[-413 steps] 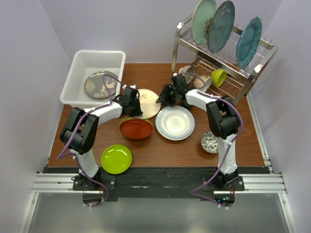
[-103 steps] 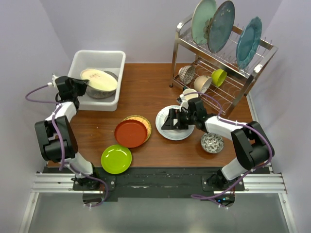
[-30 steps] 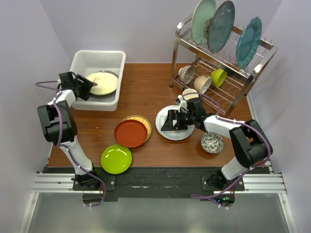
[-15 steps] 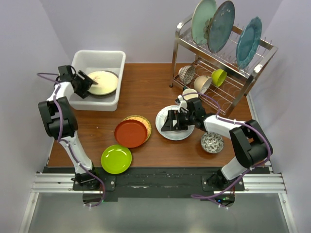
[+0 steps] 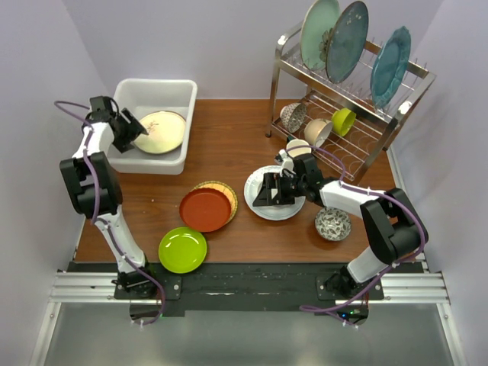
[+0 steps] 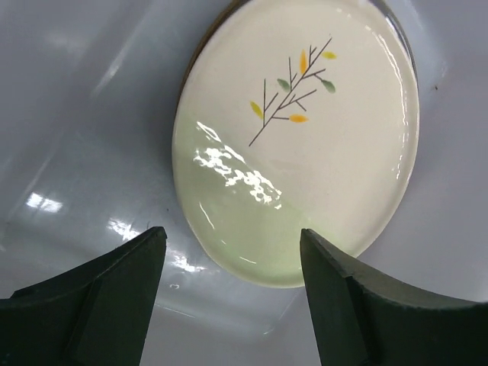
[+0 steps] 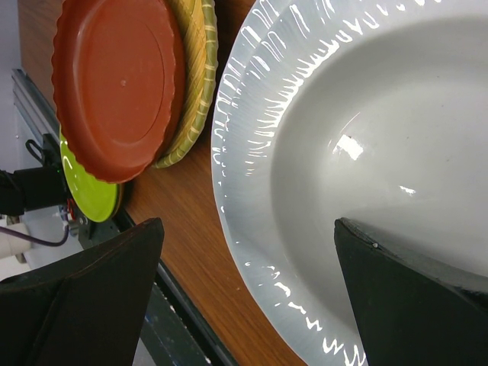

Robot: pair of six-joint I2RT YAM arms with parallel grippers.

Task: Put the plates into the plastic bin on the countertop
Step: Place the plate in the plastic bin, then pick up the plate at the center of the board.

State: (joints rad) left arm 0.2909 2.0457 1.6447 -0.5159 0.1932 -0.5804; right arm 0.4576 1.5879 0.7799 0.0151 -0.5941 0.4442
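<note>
Left gripper (image 6: 230,238) spread, empty (cream plate (image 6: 320,152) below, in bin (image 6: 61,114)); right gripper (image 7: 248,227) wide, empty

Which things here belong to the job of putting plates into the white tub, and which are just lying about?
Job in hand: white rectangular plastic bin; cream round plate with a twig motif, inside it; red-brown round plate; woven yellow round plate beneath it; white ribbed-rim round plate; lime green round plate.

Lying about: steel wire rack; large teal glazed plates standing in it; small patterned bowl near the rack.
</note>
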